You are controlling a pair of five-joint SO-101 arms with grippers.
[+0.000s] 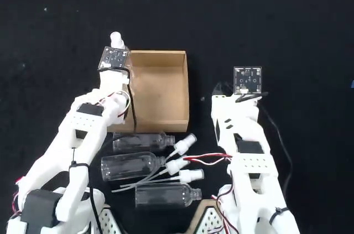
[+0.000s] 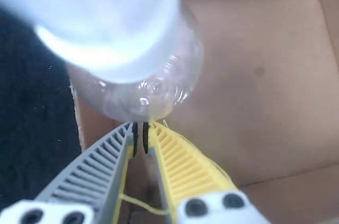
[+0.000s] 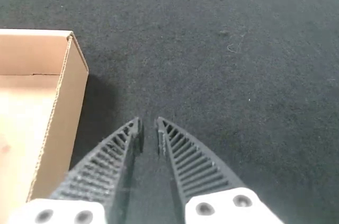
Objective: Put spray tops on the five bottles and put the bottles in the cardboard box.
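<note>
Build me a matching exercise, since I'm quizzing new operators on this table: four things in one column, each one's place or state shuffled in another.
Things
1. cardboard box
2. capless bottles
3. loose spray tops
4. right gripper

Places or states
A. over the bare black table
B. clear, lying on their sides
C. brown, open at the top
D. white, by the bottle necks

Pairs: 1-C, 2-B, 3-D, 4-A

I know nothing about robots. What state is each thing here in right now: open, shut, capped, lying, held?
Cardboard box: upright, open on top.
Capped bottle: spray top on, at the box's left wall.
Three bottles: uncapped, lying on the table.
Three spray tops: loose, lying beside those bottles.
Left gripper: shut, tips at the capped bottle.
Right gripper: shut, empty, over the table.
</note>
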